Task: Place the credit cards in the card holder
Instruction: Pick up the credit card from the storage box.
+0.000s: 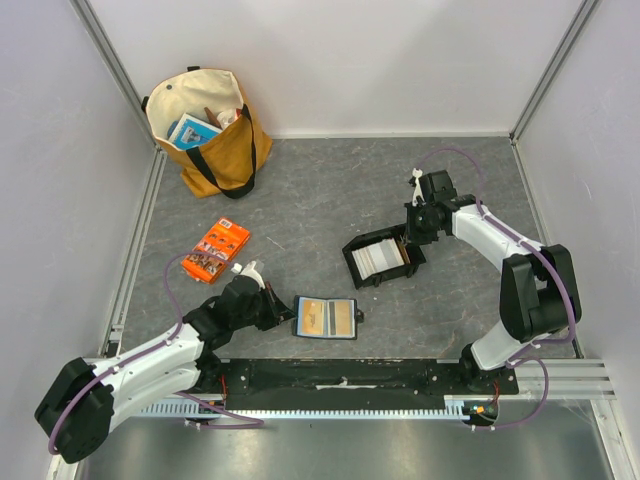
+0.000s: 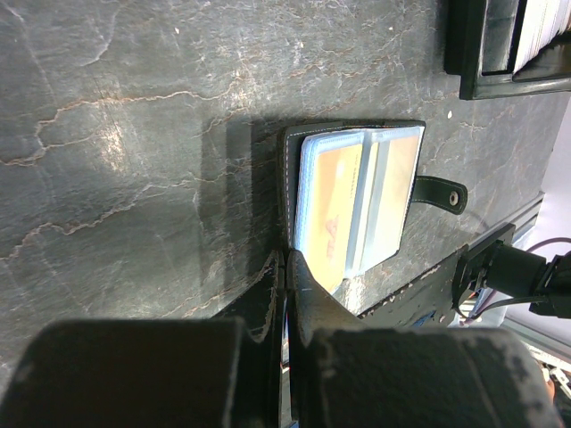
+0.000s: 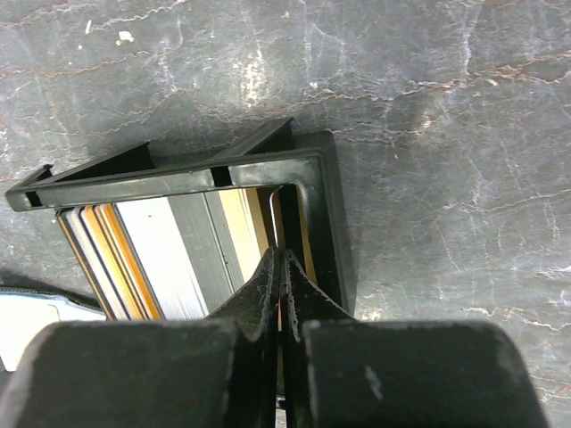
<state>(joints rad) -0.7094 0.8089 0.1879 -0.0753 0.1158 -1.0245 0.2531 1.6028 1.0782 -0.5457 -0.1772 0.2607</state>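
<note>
Black leather-like card holder lies open and flat on the grey table, near the centre, snap tab flung outward. Its blue-edged clear sleeves show a tan-orange face beside a greyish one; at least one sleeve appears filled.

Black tray sits farther off and to the right of the holder, apart from it. The credit cards stand in it on edge in a packed row, whitish-grey and tan-orange faces alternating.

Handling, as judged: the cards are light, thin, stiff and slick-faced. Packed this tightly, one is best taken by its exposed top edge, faces pinched, and lifted straight out; a neighbour may cling and follow. The holder is soft and light, and likely to slide when a card is pushed into a sleeve, so it wants bracing at its left cover edge.

Left gripper: fingers pressed together, tips at the holder's left edge; nothing seen between them.

Right gripper: fingers pressed together, tips down among the cards at the tray's right end. Whether a card edge is caught between them cannot be told.

Also present: orange packet, left; tan tote bag, far left, with a blue item inside.
</note>
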